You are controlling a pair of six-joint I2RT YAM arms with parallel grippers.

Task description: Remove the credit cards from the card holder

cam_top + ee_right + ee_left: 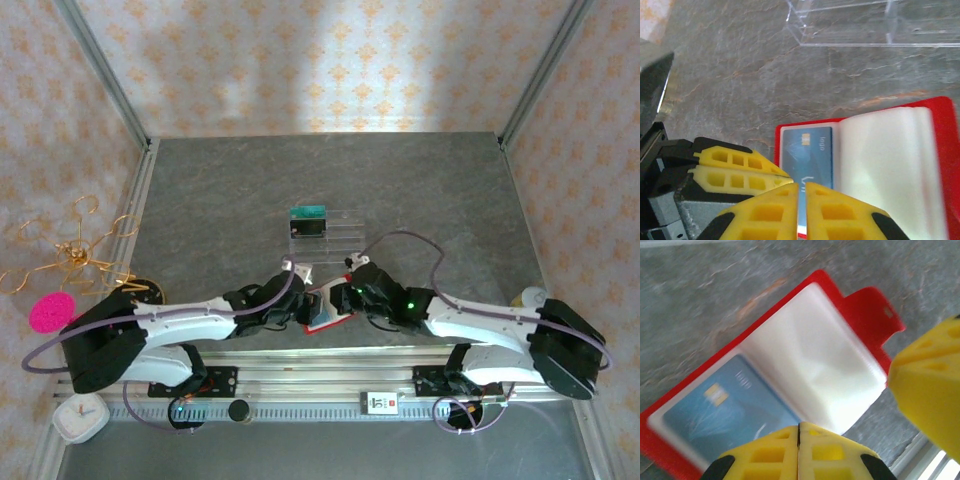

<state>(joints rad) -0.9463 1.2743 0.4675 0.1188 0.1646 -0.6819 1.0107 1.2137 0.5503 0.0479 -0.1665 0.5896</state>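
At the near edge of the bench [220, 200], one red card holder [325, 318] lies spread open between the two arms, with one blue credit card [807, 155] showing in its pocket! Right pincer [801, 212] hovers empty over the open holder; left pincer [799, 452] is pressed together at the holder's rim. Farther back sits one clear tray [345, 236], one teal card [308, 213] in it

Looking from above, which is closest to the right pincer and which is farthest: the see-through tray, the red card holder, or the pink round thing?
Measured from the right pincer in the top view:
1. Red card holder, at its tips, near the front edge.
2. Clear tray, just beyond it, mid-table.
3. Pink round thing, far off at the left side.
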